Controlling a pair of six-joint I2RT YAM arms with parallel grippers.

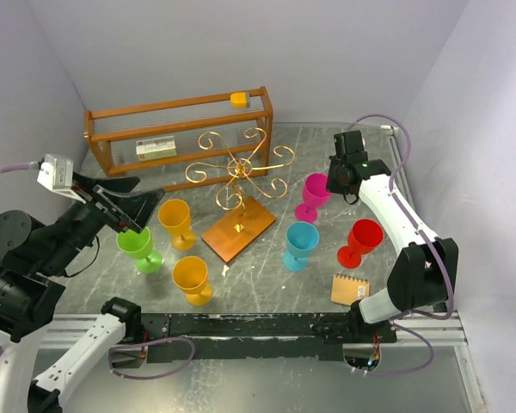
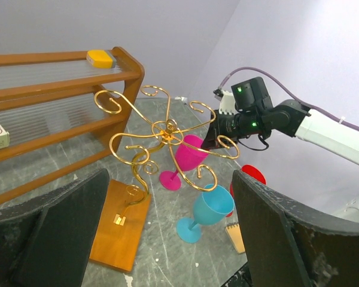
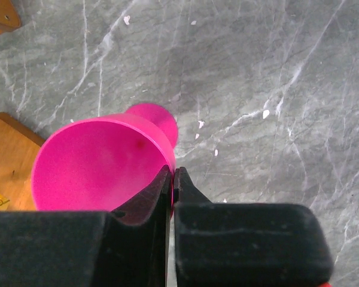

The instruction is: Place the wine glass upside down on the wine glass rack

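The pink wine glass stands upright on the grey table, right of the rack. My right gripper is shut on its rim: in the right wrist view the gripper has one finger inside the pink bowl and one outside. The gold wire wine glass rack stands on its orange-brown wooden base at the table's middle, with nothing hanging on it. My left gripper is open and empty, held up at the left above the green glass. In the left wrist view it faces the rack and the pink glass.
A green glass, two orange glasses, a blue glass and a red glass stand around the rack. A small notebook lies front right. A brown slatted shelf stands at the back.
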